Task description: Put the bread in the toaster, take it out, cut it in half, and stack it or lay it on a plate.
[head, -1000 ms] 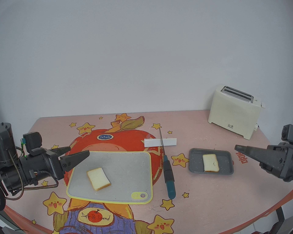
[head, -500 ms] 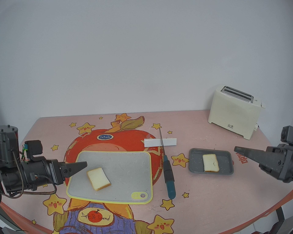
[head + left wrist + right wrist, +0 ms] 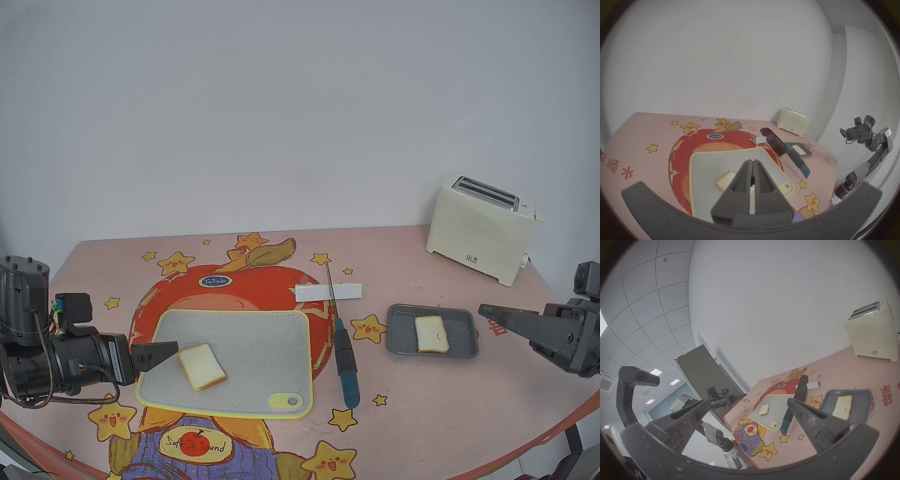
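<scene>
Now, the left gripper [image 3: 169, 348] is hovering at the left edge of the cutting board [image 3: 262, 350], jaws pinched together on nothing. Its tip is lining up with the far left corner of one bread half [image 3: 201, 367] in the head view, but it is well above the board, not touching the crust. In the left wrist view the closed fingers [image 3: 740, 184] are covering part of that slice.

Over on the right, the right gripper [image 3: 497, 314] is hanging above the right edge of the table [image 3: 431, 412], jaws spread wide and holding nothing. It is well apart from the grey plate [image 3: 400, 342], where the second bread half [image 3: 431, 334] is lying flat.

Between board and plate the knife [image 3: 345, 362] is lying with its teal and black handle toward the near side, its blade crossing a white strip [image 3: 350, 291]. The toaster [image 3: 480, 228] is standing at the far right corner.

As for writing, a small dark mark [image 3: 473, 258] is showing on the toaster's side and a blue oval label [image 3: 215, 281] on the printed apple. A script badge [image 3: 195, 445] is sitting by the table's near edge, and red characters [image 3: 499, 326] are showing beside the plate, partly hidden by the right gripper. Print is running along the knife blade in the left wrist view, too small to make out.
</scene>
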{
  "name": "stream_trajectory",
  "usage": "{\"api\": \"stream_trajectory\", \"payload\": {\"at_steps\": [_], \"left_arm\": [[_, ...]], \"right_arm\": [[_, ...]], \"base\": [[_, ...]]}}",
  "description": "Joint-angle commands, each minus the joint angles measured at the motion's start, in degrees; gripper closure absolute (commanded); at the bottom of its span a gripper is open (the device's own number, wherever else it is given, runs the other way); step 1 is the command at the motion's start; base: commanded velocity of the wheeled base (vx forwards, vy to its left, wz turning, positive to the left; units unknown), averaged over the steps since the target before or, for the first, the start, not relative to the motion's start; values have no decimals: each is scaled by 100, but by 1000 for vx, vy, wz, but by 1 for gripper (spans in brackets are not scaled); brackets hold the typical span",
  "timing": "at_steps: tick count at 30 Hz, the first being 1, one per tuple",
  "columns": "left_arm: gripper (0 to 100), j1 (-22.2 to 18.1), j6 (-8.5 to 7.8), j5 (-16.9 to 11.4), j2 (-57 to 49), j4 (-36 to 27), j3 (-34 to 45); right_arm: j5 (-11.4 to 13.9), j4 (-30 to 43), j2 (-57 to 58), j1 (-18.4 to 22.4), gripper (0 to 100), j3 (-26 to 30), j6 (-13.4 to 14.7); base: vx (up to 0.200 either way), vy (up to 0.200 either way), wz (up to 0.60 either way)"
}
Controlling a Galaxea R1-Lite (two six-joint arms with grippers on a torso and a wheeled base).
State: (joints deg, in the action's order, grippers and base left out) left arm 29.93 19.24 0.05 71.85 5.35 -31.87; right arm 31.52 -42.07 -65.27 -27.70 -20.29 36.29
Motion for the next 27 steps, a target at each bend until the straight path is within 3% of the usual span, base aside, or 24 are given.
{"api": "stream_trajectory", "payload": {"at_steps": [1,7,12,18,23,27], "left_arm": [[0,31,-236,329,400,-8,58],[0,39,-324,856,892,10,128],[0,92,-482,1006,1041,54,137],[0,250,-491,1032,1077,80,93],[0,286,-561,1507,1217,89,-30],[0,286,-561,1639,1358,194,-21]], "right_arm": [[3,-3,-3,-8,0,7,1],[3,-3,-3,-8,0,16,1],[3,-3,-12,-16,0,16,1],[3,-3,-12,-25,0,51,-43],[12,-3,-74,-25,0,95,-157],[12,-3,-91,-25,0,104,-166]], "base": [[0,0,0],[0,0,0],[0,0,0],[0,0,0],[0,0,0],[0,0,0]]}}
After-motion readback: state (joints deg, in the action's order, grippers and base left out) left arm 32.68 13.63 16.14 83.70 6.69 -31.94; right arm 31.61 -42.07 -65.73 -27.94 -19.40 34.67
